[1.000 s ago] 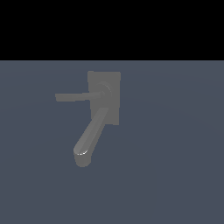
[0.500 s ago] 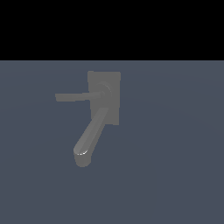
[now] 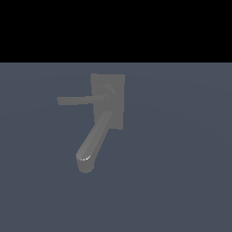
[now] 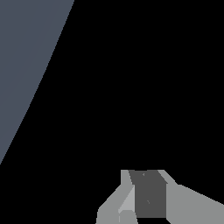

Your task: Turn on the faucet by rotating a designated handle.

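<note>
The dull grey faucet (image 3: 107,108) stands on the blue-grey floor in the exterior view, with a rectangular base plate (image 3: 118,81) and a round hub (image 3: 109,92). Its thick curved spout (image 3: 93,142) runs down toward the exterior view's lower left. The handle (image 3: 74,100), a thin flat bar, sticks out level from the hub toward the exterior view's left. Neither the arm nor the gripper appears in the exterior view. In the wrist view my gripper (image 4: 146,175) shows its grey fingers (image 4: 116,205) close together, with no gap and nothing held. The faucet is out of the wrist view.
Blue-grey floor (image 3: 181,181) surrounds the faucet on all sides, under a black background. The wrist view shows only a wedge of that floor (image 4: 26,52) against black.
</note>
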You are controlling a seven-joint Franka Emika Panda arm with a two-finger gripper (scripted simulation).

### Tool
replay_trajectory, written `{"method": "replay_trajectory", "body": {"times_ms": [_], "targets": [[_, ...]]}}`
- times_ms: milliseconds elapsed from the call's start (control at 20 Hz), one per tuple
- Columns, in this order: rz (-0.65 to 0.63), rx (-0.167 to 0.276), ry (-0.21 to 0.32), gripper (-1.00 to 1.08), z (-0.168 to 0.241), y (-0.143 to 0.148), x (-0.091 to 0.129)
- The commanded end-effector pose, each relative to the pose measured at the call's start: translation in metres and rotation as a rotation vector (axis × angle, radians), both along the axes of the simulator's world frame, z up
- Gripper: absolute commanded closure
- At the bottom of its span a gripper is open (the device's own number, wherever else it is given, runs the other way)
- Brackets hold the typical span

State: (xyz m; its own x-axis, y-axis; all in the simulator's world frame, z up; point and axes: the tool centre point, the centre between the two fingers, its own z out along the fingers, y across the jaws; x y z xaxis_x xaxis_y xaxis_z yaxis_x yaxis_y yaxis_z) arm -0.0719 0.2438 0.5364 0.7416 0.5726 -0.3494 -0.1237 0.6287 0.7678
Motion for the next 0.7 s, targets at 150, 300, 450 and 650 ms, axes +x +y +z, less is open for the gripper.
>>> {"method": "replay_trajectory", "body": {"times_ms": [150,300,450,650], "targets": [[0.042,-0.208,0.138,1.08,-0.072,0.021,0.033],[0.062,-0.313,0.225,1.08,-0.117,0.026,0.049],[0.079,-0.412,0.322,1.08,-0.165,0.025,0.062],[0.098,-0.528,0.456,1.08,-0.231,0.018,0.075]]}}
